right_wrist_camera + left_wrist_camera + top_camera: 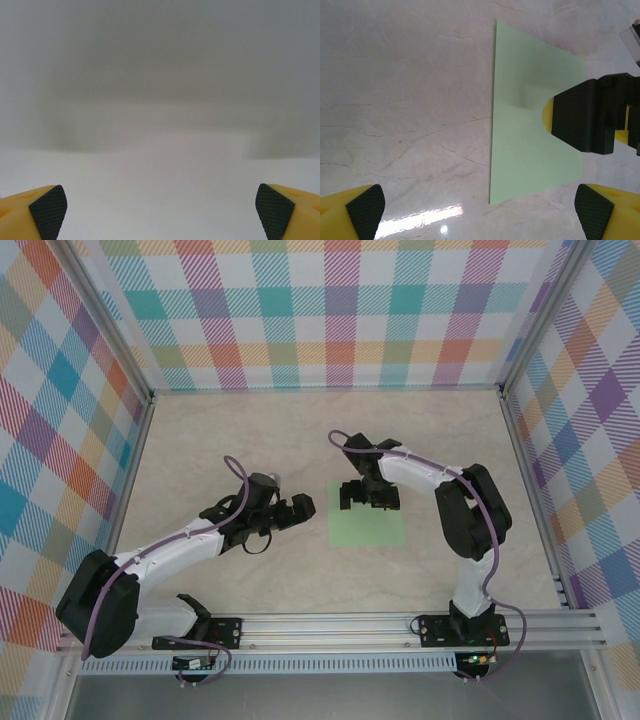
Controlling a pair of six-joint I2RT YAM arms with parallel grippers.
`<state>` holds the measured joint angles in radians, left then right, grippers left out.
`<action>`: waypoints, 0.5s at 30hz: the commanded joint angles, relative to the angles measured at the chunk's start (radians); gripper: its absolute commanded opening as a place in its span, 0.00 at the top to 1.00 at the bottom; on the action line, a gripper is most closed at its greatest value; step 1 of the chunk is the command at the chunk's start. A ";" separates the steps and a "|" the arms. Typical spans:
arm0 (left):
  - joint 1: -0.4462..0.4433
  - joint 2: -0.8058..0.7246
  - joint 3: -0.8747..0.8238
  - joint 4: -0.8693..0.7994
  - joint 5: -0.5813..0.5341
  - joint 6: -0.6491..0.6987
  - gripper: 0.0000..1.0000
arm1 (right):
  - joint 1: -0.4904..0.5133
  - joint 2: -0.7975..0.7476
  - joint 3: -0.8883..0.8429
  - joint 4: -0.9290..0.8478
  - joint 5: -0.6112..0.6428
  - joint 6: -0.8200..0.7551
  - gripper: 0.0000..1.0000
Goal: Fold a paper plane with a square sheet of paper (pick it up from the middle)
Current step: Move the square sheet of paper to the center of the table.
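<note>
top: high, downward | left wrist: close, shares square sheet of paper (520, 150) with top | right wrist: blurred

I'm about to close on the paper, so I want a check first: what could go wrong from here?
1. The paper lies flat on the smooth table. The open right gripper sits over its far part, not the middle, so closing may slide or crumple it.
2. The right wrist view is a grey blur, so contact is hard to judge.
3. The open left gripper hovers close beside; the arms could bump.

pale green square sheet of paper (368, 525), beige marbled table (250, 440), pastel plaid walls (330, 310)
</note>
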<state>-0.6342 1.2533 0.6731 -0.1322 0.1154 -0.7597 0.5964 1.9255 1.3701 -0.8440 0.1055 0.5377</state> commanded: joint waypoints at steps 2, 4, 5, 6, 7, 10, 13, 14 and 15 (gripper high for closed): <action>-0.013 -0.048 0.024 -0.026 -0.061 -0.003 0.00 | -0.001 0.049 0.066 -0.080 0.010 0.014 0.00; -0.012 -0.048 0.022 -0.024 -0.062 -0.006 0.00 | -0.003 0.079 0.082 -0.089 0.007 0.023 0.00; -0.012 -0.045 0.023 -0.024 -0.060 -0.007 0.00 | -0.003 0.088 0.087 -0.087 0.002 0.025 0.00; -0.012 -0.042 0.024 -0.024 -0.059 -0.009 0.00 | -0.003 0.098 0.093 -0.087 -0.001 0.031 0.00; -0.012 -0.039 0.024 -0.023 -0.056 -0.009 0.00 | -0.003 0.108 0.099 -0.085 -0.020 0.032 0.00; -0.012 -0.030 0.028 -0.021 -0.049 -0.014 0.00 | -0.001 0.128 0.104 -0.073 -0.040 0.046 0.00; -0.012 -0.023 0.034 -0.028 -0.041 -0.013 0.00 | -0.001 0.146 0.099 -0.077 -0.037 0.052 0.00; -0.012 -0.019 0.036 -0.032 -0.040 -0.011 0.00 | -0.001 0.151 0.096 -0.079 -0.038 0.055 0.00; -0.012 -0.019 0.035 -0.032 -0.038 -0.011 0.00 | -0.001 0.153 0.083 -0.074 -0.033 0.059 0.00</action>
<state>-0.6342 1.2285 0.6765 -0.1459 0.0769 -0.7670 0.5957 2.0472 1.4582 -0.8913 0.0902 0.5682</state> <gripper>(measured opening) 0.998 0.998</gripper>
